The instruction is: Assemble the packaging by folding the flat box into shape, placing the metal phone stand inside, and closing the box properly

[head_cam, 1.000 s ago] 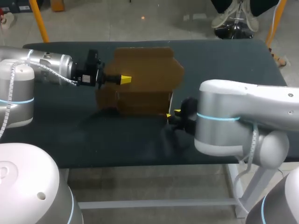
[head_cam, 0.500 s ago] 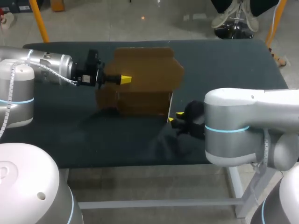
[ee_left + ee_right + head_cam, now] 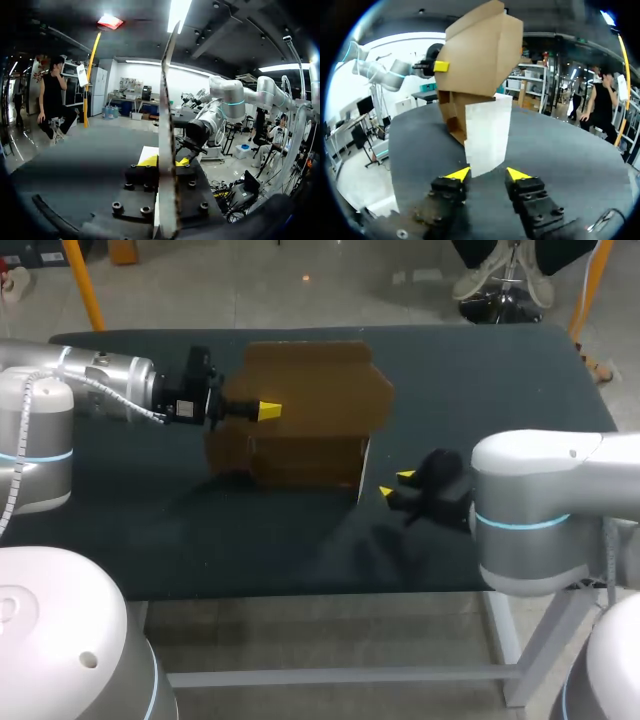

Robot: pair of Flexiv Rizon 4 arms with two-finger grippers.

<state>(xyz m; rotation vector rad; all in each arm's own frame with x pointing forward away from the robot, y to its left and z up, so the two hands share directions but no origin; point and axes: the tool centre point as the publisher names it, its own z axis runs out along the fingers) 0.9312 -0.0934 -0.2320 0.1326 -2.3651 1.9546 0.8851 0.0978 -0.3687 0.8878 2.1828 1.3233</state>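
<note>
Right wrist view, white panel (image 3: 487,131) on box (image 3: 480,47) ahead of spread right hand (image 3: 488,174), left hand (image 3: 165,161) pinching flap (image 3: 167,100).

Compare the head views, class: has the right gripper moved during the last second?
Yes. The right gripper has drawn back from the near right corner of the cardboard box, toward its own arm's side. The box has stayed put.
</note>
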